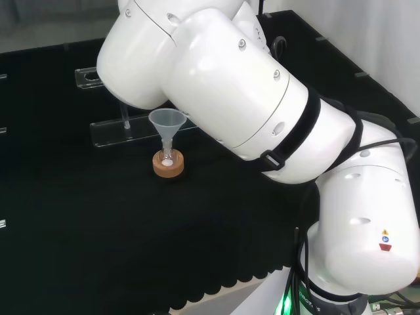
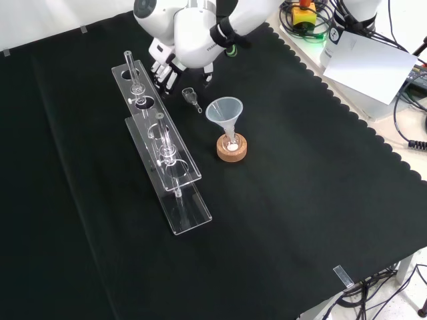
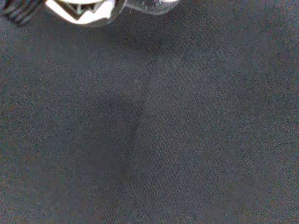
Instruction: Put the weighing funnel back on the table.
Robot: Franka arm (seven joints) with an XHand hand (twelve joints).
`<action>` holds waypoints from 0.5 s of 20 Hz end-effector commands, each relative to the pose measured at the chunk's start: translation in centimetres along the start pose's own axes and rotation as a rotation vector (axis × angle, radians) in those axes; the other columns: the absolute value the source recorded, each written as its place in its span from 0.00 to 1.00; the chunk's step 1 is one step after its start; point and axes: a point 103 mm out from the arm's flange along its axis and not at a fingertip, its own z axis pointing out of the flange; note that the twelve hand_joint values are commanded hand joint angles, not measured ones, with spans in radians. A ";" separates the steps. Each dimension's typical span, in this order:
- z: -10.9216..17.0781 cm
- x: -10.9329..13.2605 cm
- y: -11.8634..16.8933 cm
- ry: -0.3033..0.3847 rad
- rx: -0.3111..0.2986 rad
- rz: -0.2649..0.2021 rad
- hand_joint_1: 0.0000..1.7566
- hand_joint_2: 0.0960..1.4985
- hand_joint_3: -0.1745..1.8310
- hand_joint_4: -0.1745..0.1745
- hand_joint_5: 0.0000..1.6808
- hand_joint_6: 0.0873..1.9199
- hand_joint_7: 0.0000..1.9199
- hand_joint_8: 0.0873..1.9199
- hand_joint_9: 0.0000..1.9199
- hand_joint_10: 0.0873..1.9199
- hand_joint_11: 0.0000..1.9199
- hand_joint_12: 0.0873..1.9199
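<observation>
The weighing funnel (image 2: 191, 98) is a small clear scoop with a short stem. In the front view it lies on the black worktop (image 2: 300, 200), between the clear rack (image 2: 163, 143) and the funnel (image 2: 225, 112). The hand (image 2: 165, 72) hangs just above it with its fingers spread apart, none seen touching the piece. The arm's white link (image 2: 190, 30) hides the palm. In the wrist view the piece's clear edge (image 3: 152, 3) is cut off and blurred.

One rack (image 2: 175, 175), two funnels (image 2: 224, 110) (one weighing (image 2: 191, 97))
</observation>
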 end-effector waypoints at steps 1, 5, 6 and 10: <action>-2.7 0.3 -2.0 0.027 -0.071 -0.019 0.49 0.36 0.41 0.51 0.18 0.00 0.00 0.23 0.08 0.33 0.02 0.72; -4.0 0.6 -3.3 0.050 -0.100 -0.028 0.48 0.36 0.41 0.51 0.18 0.00 0.01 0.24 0.08 0.33 0.03 0.72; -4.5 0.7 -3.7 0.058 -0.112 -0.031 0.48 0.36 0.41 0.51 0.18 0.00 0.01 0.24 0.08 0.33 0.03 0.72; -6.0 1.1 -5.3 0.064 -0.140 -0.037 0.48 0.36 0.41 0.51 0.19 0.00 0.02 0.24 0.09 0.33 0.03 0.72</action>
